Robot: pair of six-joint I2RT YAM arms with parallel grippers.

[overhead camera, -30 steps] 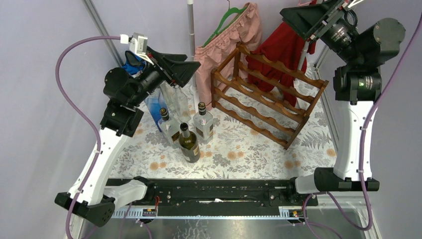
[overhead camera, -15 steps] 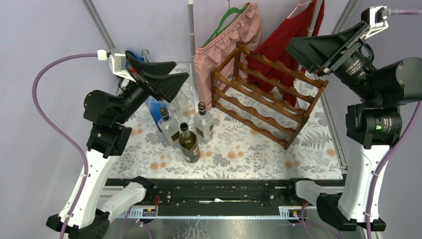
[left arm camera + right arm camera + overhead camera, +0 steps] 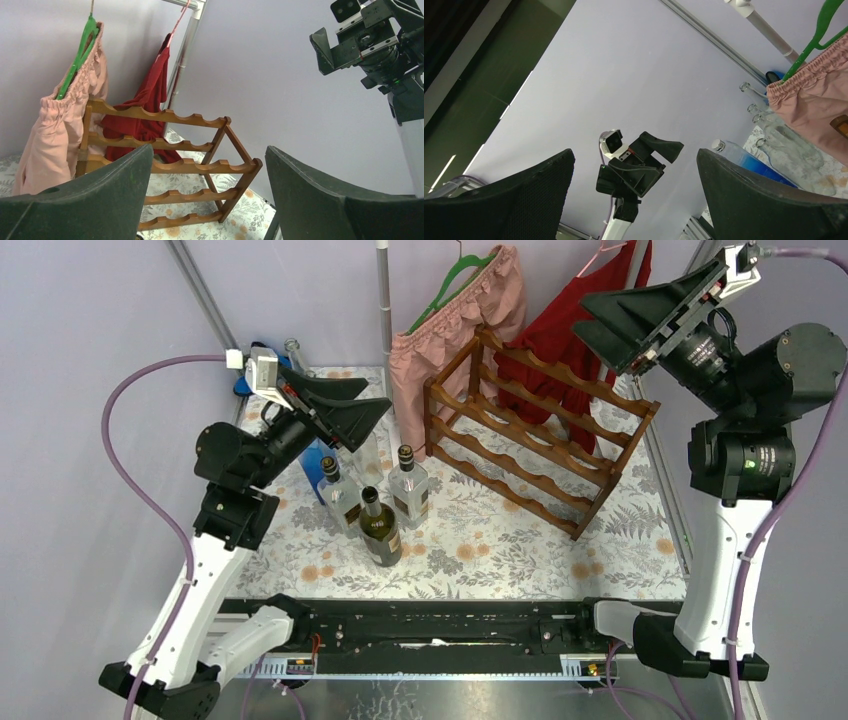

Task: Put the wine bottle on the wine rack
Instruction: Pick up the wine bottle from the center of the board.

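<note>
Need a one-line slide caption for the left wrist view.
Open left gripper frames the wine rack; pink garment and red garment hang behind.

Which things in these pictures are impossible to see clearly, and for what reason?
- Top view: the clear bottles and the blue bottle are partly hidden behind the left gripper.
- Top view: labels on the three front bottles are too small to read.
- Left wrist view: its own fingers cover the lower left of the wine rack; only the top of one bottle shows.
- Right wrist view: the right edge cuts off the rack; only a corner shows.
</note>
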